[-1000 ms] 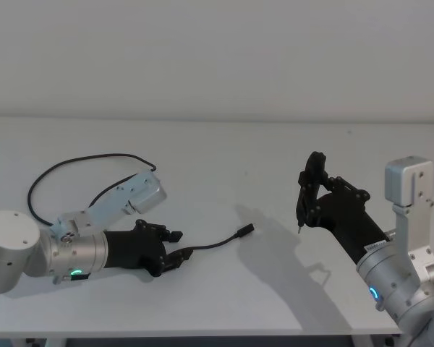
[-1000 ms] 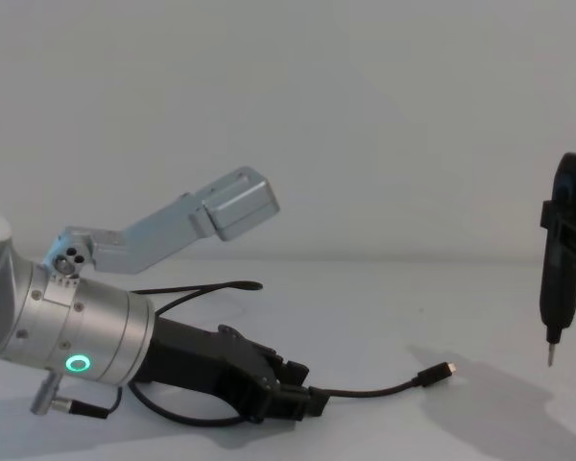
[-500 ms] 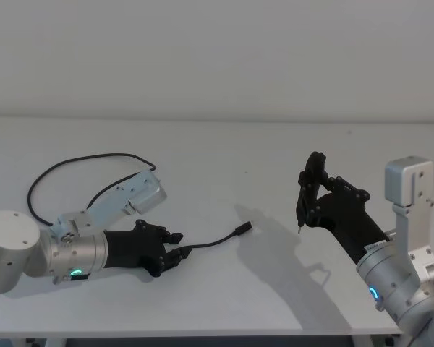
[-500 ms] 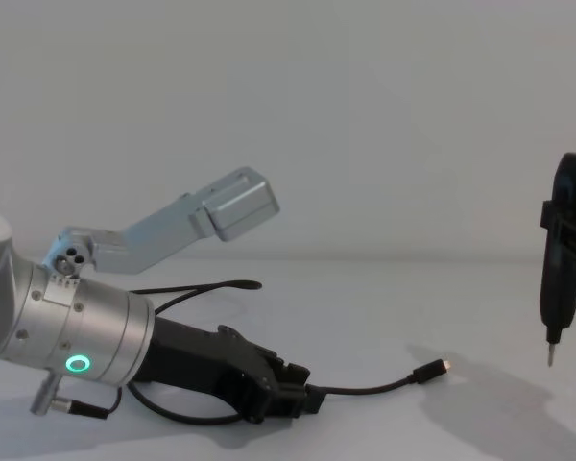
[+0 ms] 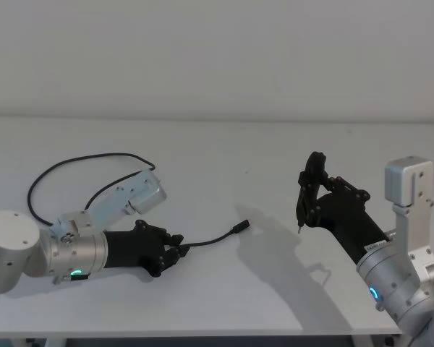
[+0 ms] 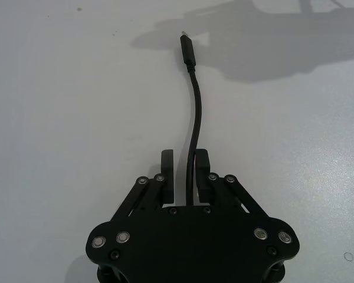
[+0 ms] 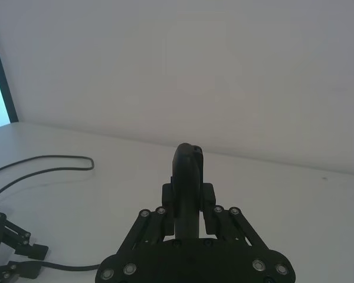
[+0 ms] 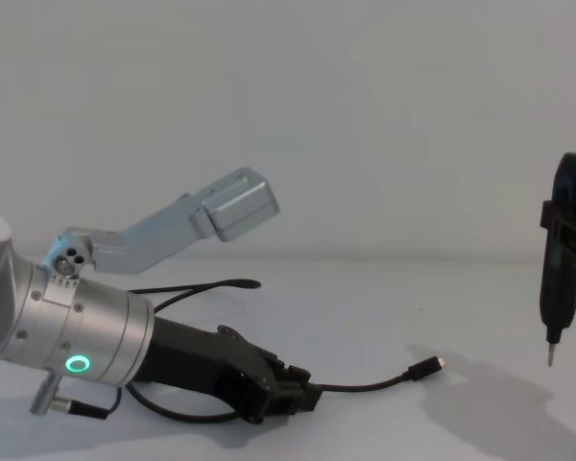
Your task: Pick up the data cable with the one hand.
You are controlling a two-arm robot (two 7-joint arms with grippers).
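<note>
We find bare table (image 5: 224, 152) from 4 to 6 o'clock of the left gripper (image 5: 179, 246). Its fingers stand slightly parted astride the thin black data cable (image 6: 199, 112). The right gripper (image 5: 311, 208), at 3 o'clock, clamps a tool (image 5: 308, 189).

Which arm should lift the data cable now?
Left. The left tool straddles the data cable on the table, fingers not yet clamped; the right tool hangs apart, holding a black probe.

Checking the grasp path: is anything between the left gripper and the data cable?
Nothing visible. The data cable already runs between the fingers of the left gripper; the right gripper, holding a black tool, stands well apart.
</note>
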